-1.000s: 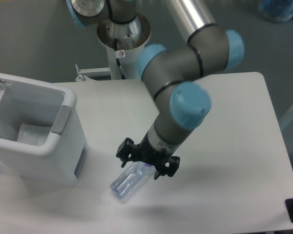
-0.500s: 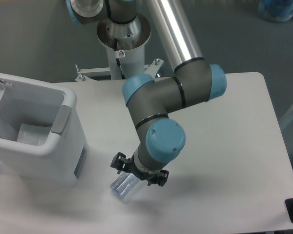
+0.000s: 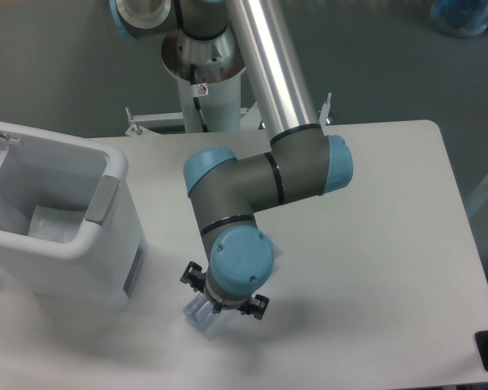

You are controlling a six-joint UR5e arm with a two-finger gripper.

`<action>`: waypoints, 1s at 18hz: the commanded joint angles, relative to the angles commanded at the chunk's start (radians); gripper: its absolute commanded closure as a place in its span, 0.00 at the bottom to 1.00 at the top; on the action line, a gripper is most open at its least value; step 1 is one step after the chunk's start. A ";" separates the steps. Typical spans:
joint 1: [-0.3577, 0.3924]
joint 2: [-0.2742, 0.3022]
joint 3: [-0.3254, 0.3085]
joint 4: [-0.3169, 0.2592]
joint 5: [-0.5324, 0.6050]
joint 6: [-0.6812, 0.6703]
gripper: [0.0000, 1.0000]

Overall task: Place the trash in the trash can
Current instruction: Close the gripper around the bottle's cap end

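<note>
Gripper (image 3: 221, 302) fingertips (and most of the bottle (image 3: 197, 314)) behind wrist.

arm folded low, claw (image 3: 222, 302) pointing down, state hidden

Even, diffuse overhead light is filling the scene; no hard source is showing. The flat white table top (image 3: 390, 244) is reading bright, nearly washing out at its near edge. A soft grey shadow is pooling under the grey robot arm with pale blue joint caps (image 3: 260, 175). The polished silver arm tube (image 3: 268, 57) is carrying a long glare streak. Overall focus is slightly soft, the picture grainy, corners dimming a little.
</note>
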 joint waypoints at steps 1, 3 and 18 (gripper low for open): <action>-0.005 -0.008 0.000 0.000 0.009 0.000 0.00; -0.021 -0.023 0.003 0.008 0.038 -0.005 0.00; -0.057 -0.092 0.002 0.072 0.116 -0.015 0.00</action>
